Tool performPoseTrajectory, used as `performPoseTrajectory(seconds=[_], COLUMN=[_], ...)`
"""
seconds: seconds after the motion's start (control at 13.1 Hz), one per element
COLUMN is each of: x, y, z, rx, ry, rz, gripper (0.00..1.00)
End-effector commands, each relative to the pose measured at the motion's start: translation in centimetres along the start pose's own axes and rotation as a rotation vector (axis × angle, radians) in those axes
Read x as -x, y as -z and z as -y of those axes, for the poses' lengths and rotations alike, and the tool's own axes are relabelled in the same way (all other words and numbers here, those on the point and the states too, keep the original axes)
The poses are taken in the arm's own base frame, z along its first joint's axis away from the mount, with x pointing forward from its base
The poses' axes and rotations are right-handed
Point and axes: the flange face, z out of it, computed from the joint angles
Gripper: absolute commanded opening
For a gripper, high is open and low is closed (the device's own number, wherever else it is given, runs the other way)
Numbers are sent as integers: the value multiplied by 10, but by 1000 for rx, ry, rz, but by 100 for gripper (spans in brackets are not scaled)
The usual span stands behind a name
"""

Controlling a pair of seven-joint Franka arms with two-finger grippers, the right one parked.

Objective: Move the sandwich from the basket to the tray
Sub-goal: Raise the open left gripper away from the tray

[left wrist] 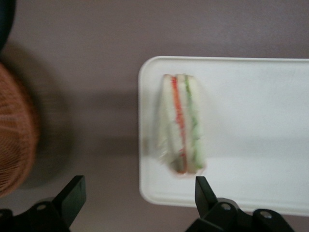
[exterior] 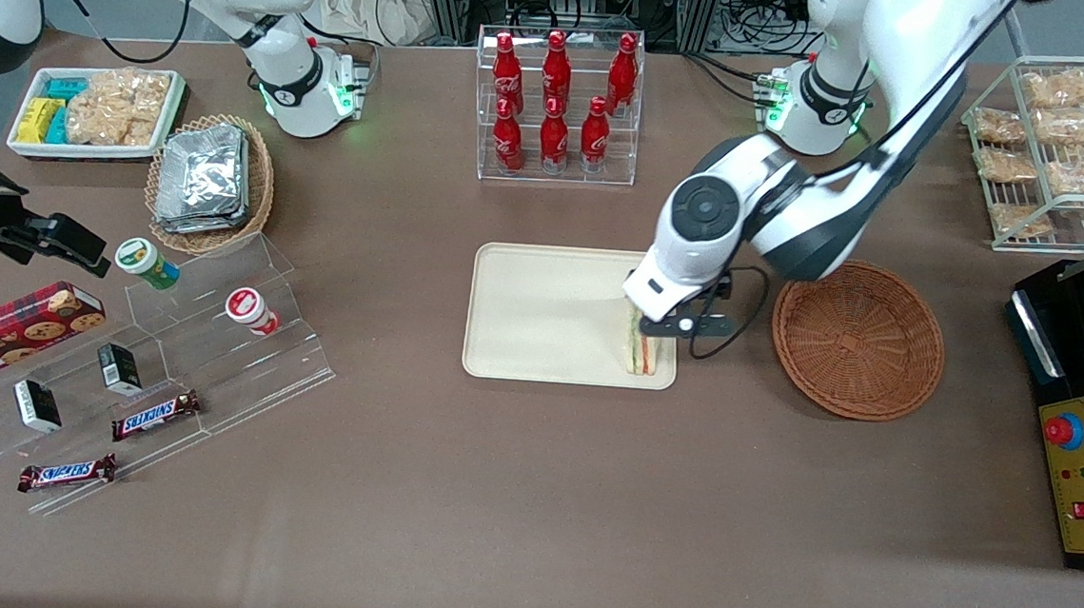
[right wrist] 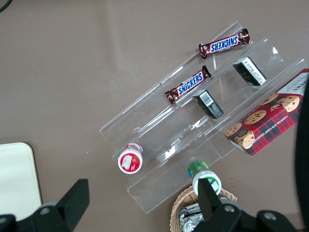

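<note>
On the brown bench (exterior: 529,494), the tray (exterior: 541,313) carries the sandwich (exterior: 639,349), which stands on edge in the tray's corner nearest the basket, its red and green filling stripes showing. The gripper (left wrist: 137,193) hangs well above it with fingers spread wide, gripping nothing. The basket (exterior: 857,338) sits beside the tray toward the working arm's end, nothing visible in it.

The sandwich (left wrist: 181,128) is pale bread with a red-orange stripe and a green stripe along its cut edge. The tray (exterior: 541,318) under it is plain cream-beige. The basket (exterior: 857,338) is reddish-brown woven wicker. Above the tray, the gripper (left wrist: 137,191) has black fingers spread wide apart. The table (exterior: 529,494) is flat brown.
</note>
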Motion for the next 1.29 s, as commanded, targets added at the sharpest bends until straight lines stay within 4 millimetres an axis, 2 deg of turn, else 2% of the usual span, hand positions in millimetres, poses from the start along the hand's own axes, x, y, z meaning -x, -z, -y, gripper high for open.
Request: performPoseTrajectory(seconds=[0.0,0.15,0.46,0.53,0.61,0.68,0.84,0.99,1.14,1.22], x=[1,4,14,18,23,27,25,24,25,25], y=[67,96,127,134,146,158,188,196,210,212], z=[83,144,278,302,318,322,345,340,325,325], rx=[46,74,84,92,92,82,91,102,95,94], ry=[10,-22,4,18,41,43,78,73,52,51], rz=[-12,-6,-28,-35,-58,-64,-63,-71,-95,-100], gripper=[100,100,100,100,100,100,100,100,100,100])
